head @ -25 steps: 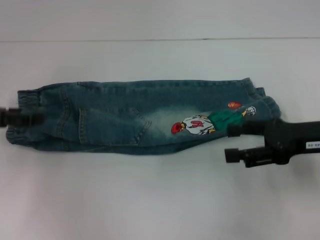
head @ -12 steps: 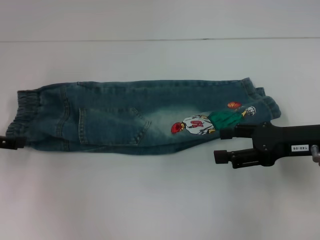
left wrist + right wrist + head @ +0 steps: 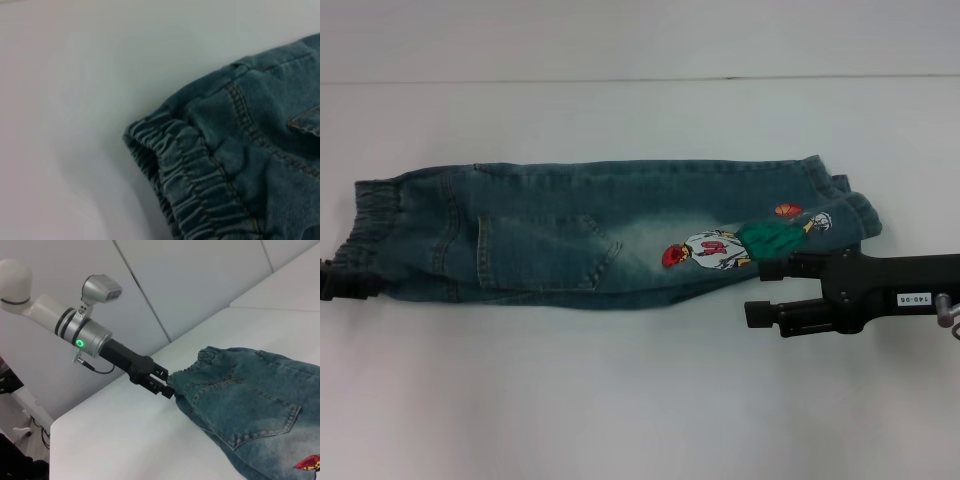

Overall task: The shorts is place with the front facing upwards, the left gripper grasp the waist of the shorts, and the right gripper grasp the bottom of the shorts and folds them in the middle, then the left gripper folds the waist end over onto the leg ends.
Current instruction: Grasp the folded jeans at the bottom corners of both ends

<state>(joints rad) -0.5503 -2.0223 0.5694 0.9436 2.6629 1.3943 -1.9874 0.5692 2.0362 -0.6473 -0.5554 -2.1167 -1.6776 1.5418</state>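
The right gripper has been drawn slightly leftward beside the leg ends, its fingers spread wide and empty. The shorts are laid lengthwise on the white counter. The left gripper is seen at the waist, fingers parted, just touching

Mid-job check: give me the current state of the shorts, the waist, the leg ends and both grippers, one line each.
shorts: folded lengthwise into a long strip, flat on the table.
waist: puckered band at the strip's left end, lying flat.
leg ends: stacked at the right end.
left gripper: at the waist edge, touching it.
right gripper: open, beside the strip's near edge, holding nothing.
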